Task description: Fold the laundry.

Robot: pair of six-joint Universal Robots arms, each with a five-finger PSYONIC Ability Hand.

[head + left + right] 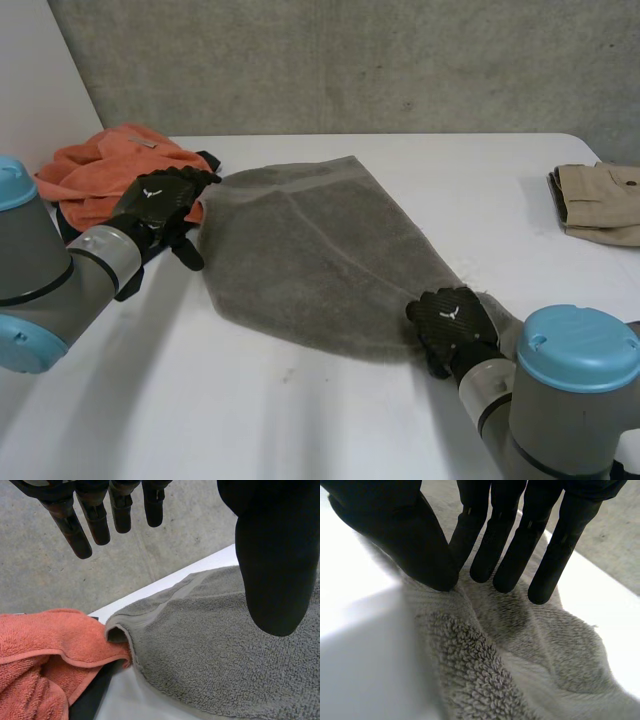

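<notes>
Grey towel (pixel 310 250) lies on the surface (pixel 250 420), long axis running far-left to near-right. Right hand (pixel 455 325) pinches the bunched near-right end between thumb and straight fingers. Left hand (pixel 160 205), fingers straight and empty, hovers at the far-left corner, beside an orange cloth (pixel 95 170).

the left arm (pixel 55 285) comes in low from the near left, its wrist bent so that the left hand (pixel 160 205) hangs palm down. its fingers (pixel 95 525) are straight and slightly spread, with the thumb (pixel 277 570) set well apart (nothing between them). the right arm (pixel 565 400) stands upright at the near right. the right hand (pixel 455 325) points down and away, its straight fingers (pixel 515 555) close together, the thumb (pixel 405 530) closed against them, pinching a ridge of the towel (pixel 310 260).
</notes>
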